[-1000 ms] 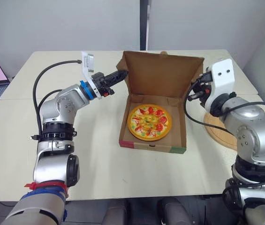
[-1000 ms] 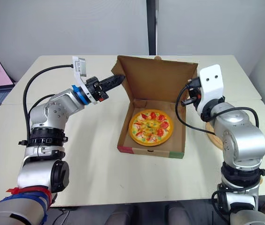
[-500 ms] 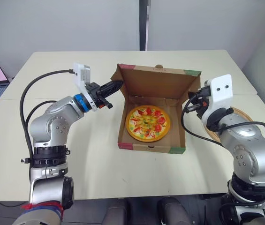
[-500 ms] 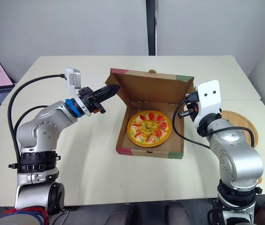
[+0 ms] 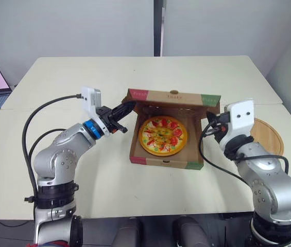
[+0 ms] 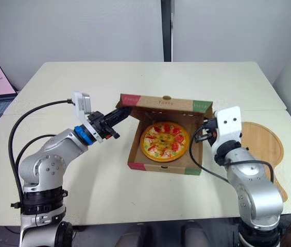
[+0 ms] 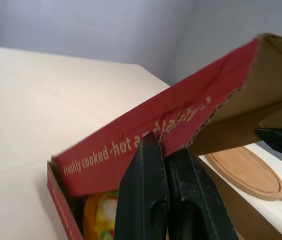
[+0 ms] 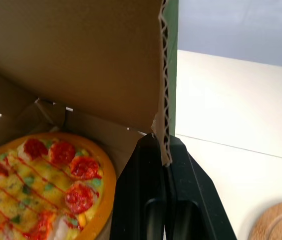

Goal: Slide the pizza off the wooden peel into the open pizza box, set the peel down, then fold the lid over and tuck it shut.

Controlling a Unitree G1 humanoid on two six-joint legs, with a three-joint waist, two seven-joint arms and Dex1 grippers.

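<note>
- Pizza [image 5: 163,135] lies inside the pizza box [image 5: 166,160], so the sliding is done.
- Peel [image 5: 266,136] rests on the surface [image 5: 109,180], just beside the box.
- Lid [image 5: 173,96] stands half folded over the pizza; the left gripper [image 5: 129,106] and right gripper [image 5: 210,118] have their jaws clenched on its side edges.
- Lowering and tucking remain.

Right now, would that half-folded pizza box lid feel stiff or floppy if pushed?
Probably light and fairly stiff: the lid shows a corrugated cardboard edge. It may crease at corners; its red side flap looks ragged by the left pincer.
</note>
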